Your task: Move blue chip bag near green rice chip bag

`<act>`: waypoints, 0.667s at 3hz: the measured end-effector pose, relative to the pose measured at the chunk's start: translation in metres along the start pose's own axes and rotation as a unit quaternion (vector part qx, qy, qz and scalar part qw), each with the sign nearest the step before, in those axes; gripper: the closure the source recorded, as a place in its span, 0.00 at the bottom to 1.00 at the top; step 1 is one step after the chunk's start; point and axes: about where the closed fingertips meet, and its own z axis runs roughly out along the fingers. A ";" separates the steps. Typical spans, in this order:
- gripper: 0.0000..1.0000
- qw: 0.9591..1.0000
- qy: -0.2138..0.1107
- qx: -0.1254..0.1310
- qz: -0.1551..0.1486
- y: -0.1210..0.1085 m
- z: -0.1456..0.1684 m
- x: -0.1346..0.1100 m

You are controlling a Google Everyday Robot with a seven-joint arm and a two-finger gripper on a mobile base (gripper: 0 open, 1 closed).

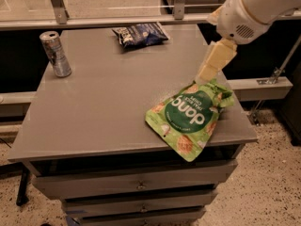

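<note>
The blue chip bag (141, 34) lies crinkled at the far edge of the grey table (103, 102), near the middle of that edge. The green rice chip bag (190, 117) lies flat at the front right corner, its lower end hanging slightly over the front edge. My gripper (214, 60) hangs from the white arm (254, 8) at the upper right. It is just above the top end of the green bag and well right of and nearer than the blue bag. It holds nothing that I can see.
A silver can (55, 53) stands upright at the table's far left. Drawers (141, 186) sit under the tabletop. A metal rail (117, 20) with uprights runs behind the table. Speckled floor (277, 173) lies to the right.
</note>
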 end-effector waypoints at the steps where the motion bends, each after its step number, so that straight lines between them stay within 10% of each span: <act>1: 0.00 0.997 -0.063 0.033 0.010 -0.038 0.036 -0.042; 2: 0.00 0.997 -0.063 0.033 0.010 -0.038 0.036 -0.042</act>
